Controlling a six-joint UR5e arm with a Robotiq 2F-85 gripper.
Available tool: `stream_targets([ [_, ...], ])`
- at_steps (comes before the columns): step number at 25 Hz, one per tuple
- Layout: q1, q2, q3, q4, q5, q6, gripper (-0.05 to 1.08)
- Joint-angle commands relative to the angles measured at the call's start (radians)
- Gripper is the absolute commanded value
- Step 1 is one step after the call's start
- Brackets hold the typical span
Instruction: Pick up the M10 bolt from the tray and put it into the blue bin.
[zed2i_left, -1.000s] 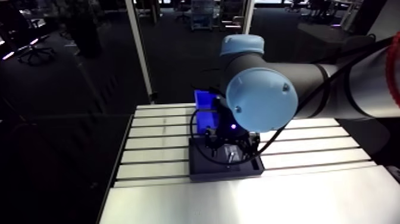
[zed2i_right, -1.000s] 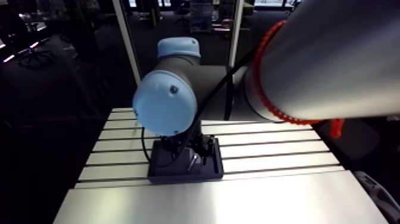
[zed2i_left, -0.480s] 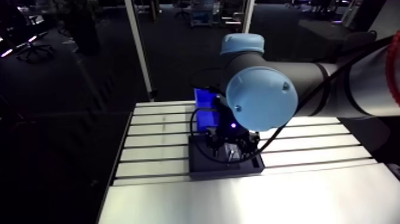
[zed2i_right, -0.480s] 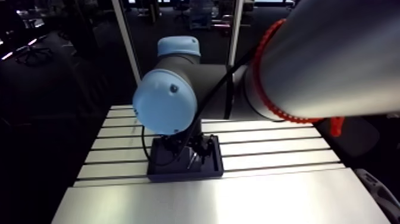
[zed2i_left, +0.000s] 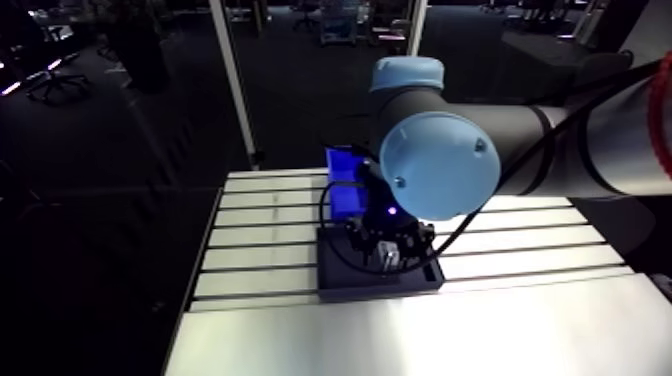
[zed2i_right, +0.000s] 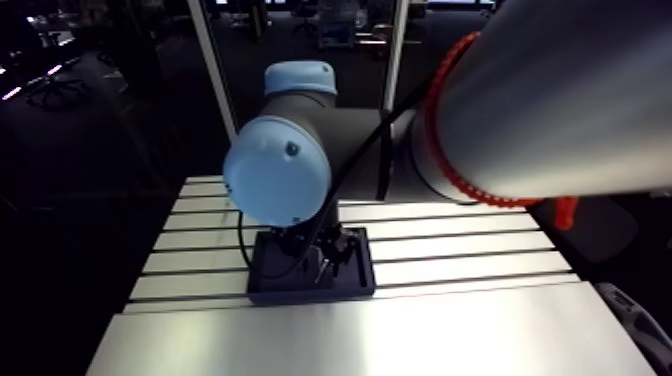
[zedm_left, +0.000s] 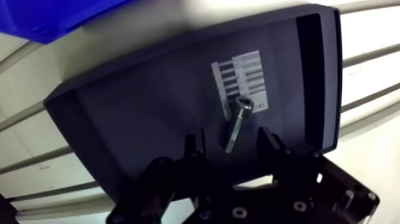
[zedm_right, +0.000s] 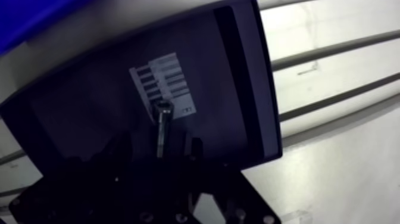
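Noted gripper (zedm_left: 231, 143) slightly lower over black tray (zedm_left: 137, 119) than just before (small shift, arm view), fingers spread either side of the M10 bolt (zedm_left: 238, 124) shank, not pinching. Found bolt flat on tray floor, head at the white label (zedm_left: 241, 77) edge, away from the corner nearest the blue bin (zedm_left: 53, 15). Judged descent about done: close next, then lift toward bin.

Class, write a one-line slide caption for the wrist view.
Open gripper straddles the M10 bolt lying in the dark tray, blue bin beyond.
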Motion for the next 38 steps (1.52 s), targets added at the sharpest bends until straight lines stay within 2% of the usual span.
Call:
stream_targets([
  [1, 0.0, 0.0, 0.001, 0.0, -0.001, 0.0, 0.49],
  [9, 0.0, 0.002, 0.001, 0.002, -0.009, 0.002, 0.5],
  [38, -0.003, 0.006, 0.0, 0.0, -0.009, 0.006, 0.64],
])
